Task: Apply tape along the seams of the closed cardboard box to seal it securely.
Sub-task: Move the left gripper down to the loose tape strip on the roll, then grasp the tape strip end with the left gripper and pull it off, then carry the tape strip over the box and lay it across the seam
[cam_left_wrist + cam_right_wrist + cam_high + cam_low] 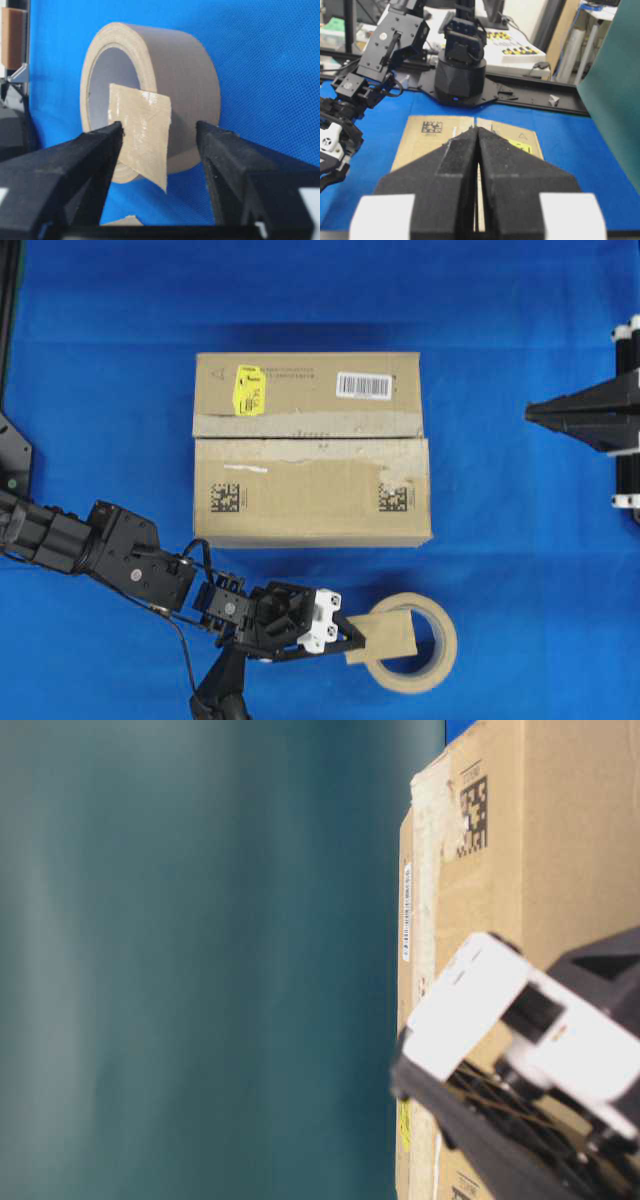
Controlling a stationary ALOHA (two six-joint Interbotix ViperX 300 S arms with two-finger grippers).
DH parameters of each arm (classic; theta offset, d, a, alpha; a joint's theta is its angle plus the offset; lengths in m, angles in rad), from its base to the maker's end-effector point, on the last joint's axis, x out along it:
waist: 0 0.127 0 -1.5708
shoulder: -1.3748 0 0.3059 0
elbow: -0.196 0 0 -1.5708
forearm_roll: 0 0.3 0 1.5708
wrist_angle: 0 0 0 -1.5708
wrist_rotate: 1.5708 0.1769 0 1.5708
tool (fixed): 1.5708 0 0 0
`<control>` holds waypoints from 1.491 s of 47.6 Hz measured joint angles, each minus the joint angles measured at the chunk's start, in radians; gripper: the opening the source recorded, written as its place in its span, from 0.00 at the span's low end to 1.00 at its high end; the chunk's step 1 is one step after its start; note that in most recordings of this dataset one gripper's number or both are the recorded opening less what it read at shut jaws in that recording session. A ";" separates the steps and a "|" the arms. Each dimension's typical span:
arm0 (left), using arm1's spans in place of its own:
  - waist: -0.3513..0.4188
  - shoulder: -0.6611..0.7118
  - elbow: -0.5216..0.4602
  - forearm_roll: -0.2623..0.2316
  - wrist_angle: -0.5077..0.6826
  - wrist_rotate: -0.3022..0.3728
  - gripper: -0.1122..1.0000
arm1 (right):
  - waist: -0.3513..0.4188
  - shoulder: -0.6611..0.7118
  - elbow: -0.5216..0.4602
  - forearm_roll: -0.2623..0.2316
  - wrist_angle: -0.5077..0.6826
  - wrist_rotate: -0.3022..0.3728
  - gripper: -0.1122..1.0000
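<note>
The cardboard box (312,450) lies closed at mid-table, its yellow sticker at the far left. The seams (300,437) show as a dark slit between the two top flaps, edged with torn greyish old tape. A small tan piece of tape (388,635) stands up against the beige tape roll (425,645), in front of the box's right end. My left gripper (355,638) is open around that piece. In the left wrist view the tape (142,132) sits between the fingers, touching the left one (107,140). My right gripper (530,412) hovers shut and empty, off the box's right side.
Blue cloth covers the table (520,570). The right wrist view looks over the box (435,135) to the left arm's base (460,75) and a cluttered bench behind. A teal wall (200,960) fills the left of the table-level view, with the box (560,820) on its right.
</note>
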 measured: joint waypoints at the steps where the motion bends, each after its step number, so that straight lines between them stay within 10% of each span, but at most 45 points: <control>1: 0.000 0.000 0.000 0.000 0.002 -0.002 0.52 | 0.000 0.000 0.002 0.000 0.000 0.000 0.10; 14: 0.003 0.000 0.002 0.000 0.031 -0.002 0.12 | 0.000 0.009 0.002 -0.002 0.000 -0.005 0.10; 34: 0.006 -0.069 0.003 0.000 0.107 0.005 0.12 | 0.000 0.025 0.002 -0.002 0.000 -0.005 0.10; 71: 0.167 -0.410 0.109 0.005 0.144 0.245 0.12 | 0.000 0.018 -0.032 -0.040 0.028 -0.012 0.10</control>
